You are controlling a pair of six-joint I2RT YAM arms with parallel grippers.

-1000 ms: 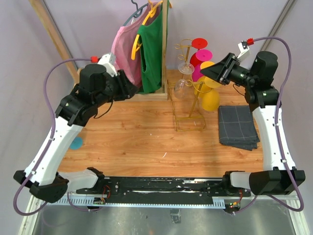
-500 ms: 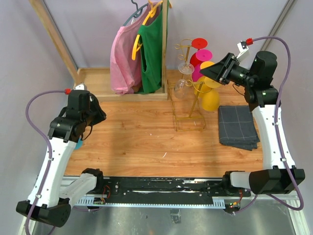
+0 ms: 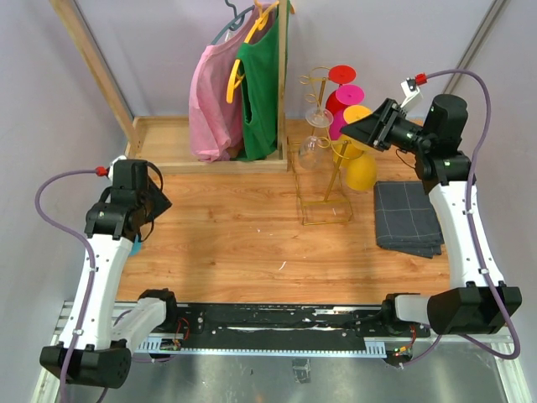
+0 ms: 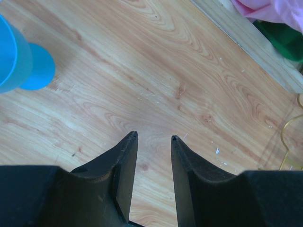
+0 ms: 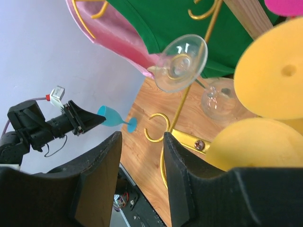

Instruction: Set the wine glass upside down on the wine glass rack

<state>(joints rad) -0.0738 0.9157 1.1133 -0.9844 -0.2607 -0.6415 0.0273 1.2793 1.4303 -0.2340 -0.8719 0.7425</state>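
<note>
The gold wire wine glass rack [image 3: 325, 172] stands at the table's back right, with one clear glass [image 3: 317, 116] hanging upside down and coloured glasses on its right side. A blue wine glass [image 3: 132, 245] stands at the table's left edge, mostly hidden under my left arm; it shows in the left wrist view [image 4: 12, 59] and the right wrist view [image 5: 110, 117]. My left gripper [image 3: 164, 201] is open and empty over bare wood, right of the blue glass [image 4: 154, 137]. My right gripper [image 3: 346, 127] is open and empty, beside the rack's top, facing a gold hook [image 5: 156, 128].
A wooden clothes rack [image 3: 281, 84] with pink and green garments stands at the back. Red, pink and yellow glasses [image 3: 357, 143] hang right of the gold post. A folded grey cloth [image 3: 408, 217] lies at the right.
My left arm has pulled back from the clothes rack to the table's left edge and lowered. My right gripper has tilted down slightly by the rack.
</note>
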